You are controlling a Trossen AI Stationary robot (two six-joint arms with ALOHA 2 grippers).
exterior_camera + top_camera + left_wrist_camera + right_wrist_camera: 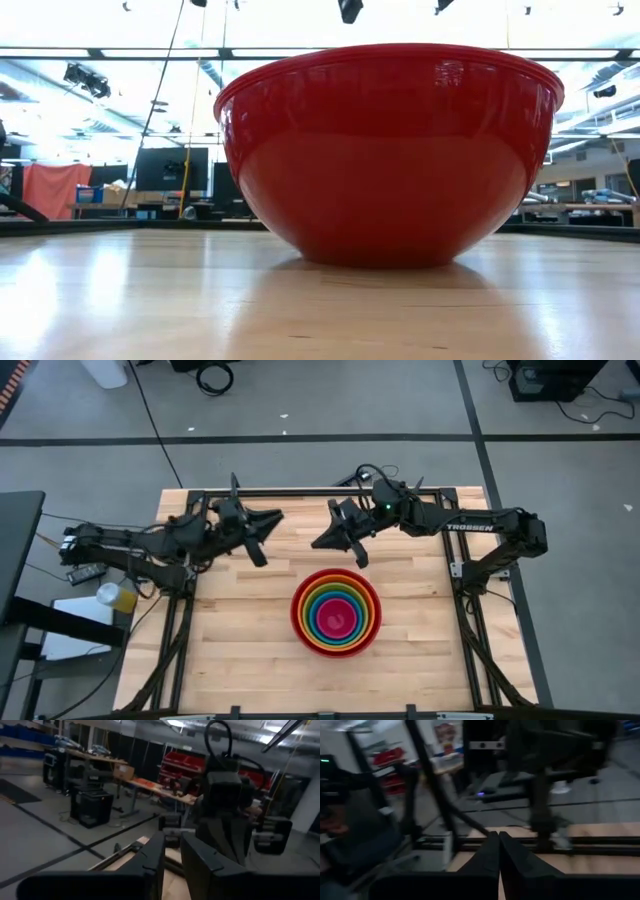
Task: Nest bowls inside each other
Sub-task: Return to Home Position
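Note:
The bowls stand nested in one stack at the middle of the table. The red bowl (297, 610) is outermost, with orange, lime green and blue inside it and the magenta pink bowl (338, 622) innermost. In the low view only the red bowl (390, 160) shows, resting on its base. My left gripper (268, 535) (172, 865) hovers above the table's far left, pointing level toward the right arm, with a narrow gap between its fingers. My right gripper (335, 545) (498, 850) hovers just beyond the stack's far side, shut and empty.
The wooden table (240, 650) has a black frame rail along its far edge and sides. A yellow cup (120, 597) and white items sit off the table's left edge. The right arm (225, 800) stands close in front of my left gripper.

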